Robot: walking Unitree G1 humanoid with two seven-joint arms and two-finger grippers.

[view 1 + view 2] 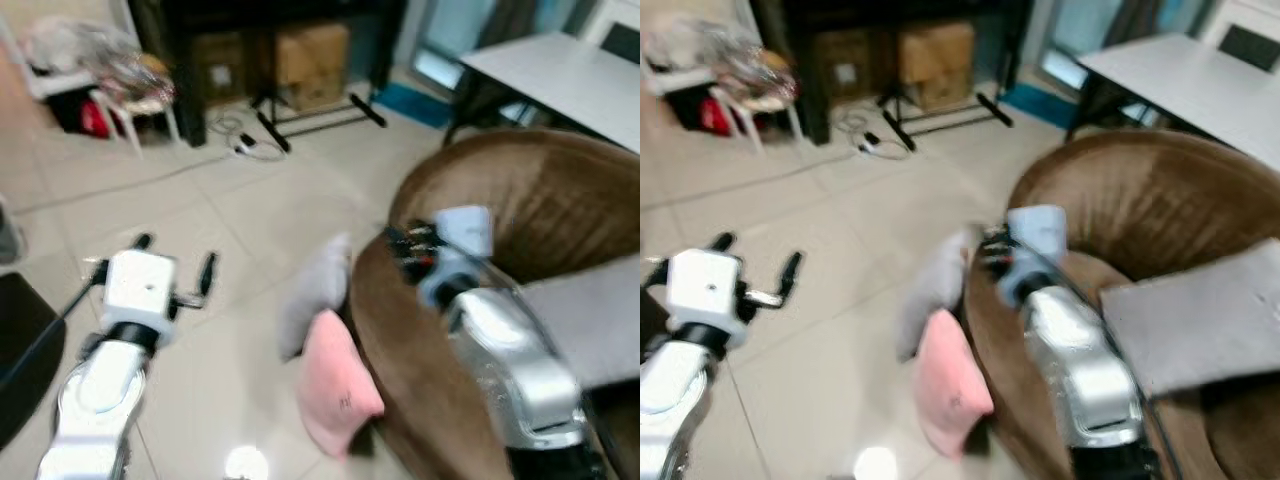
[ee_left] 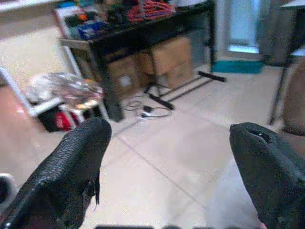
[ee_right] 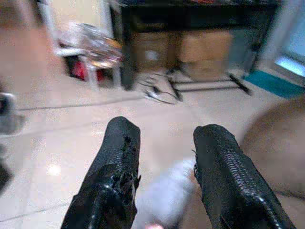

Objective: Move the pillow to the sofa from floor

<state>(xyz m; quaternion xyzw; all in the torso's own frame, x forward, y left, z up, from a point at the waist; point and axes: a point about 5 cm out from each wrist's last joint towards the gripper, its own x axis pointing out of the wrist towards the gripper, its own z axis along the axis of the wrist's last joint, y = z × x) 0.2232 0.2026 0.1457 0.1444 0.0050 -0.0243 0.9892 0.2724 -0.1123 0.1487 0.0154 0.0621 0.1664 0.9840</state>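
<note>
I see two pillows on the tiled floor (image 1: 200, 230), both leaning against the outer curve of the brown sofa (image 1: 560, 200): a pink pillow (image 1: 337, 385) nearer to me and a grey pillow (image 1: 315, 292) just behind it, the two touching. Neither is on the seat. A grey cushion (image 1: 590, 315) already lies on the sofa seat toward its right side. My right pincer (image 3: 164, 157) is raised above the sofa's rounded arm, and in the right wrist view its two black fingers (image 3: 114, 176) stand apart with nothing between them; the grey pillow shows pale and blurred below them, beside the brown edge of the sofa. My left pincer (image 2: 167, 157) hangs over bare floor, well apart from both pillows, and its fingers (image 2: 71, 171) are spread wide and empty. The head views are somewhat blurred, so I cannot make out fine detail on the pillows. At the far side of the room a dark table (image 2: 143, 33) stands piled with items on its top, and cardboard boxes (image 1: 310, 60) sit on the floor beneath it. A black stand (image 1: 310, 115) and a coil of cable (image 1: 245, 145) lie on the floor in front of the boxes. A white table (image 1: 560, 75) stands beyond the sofa.
</note>
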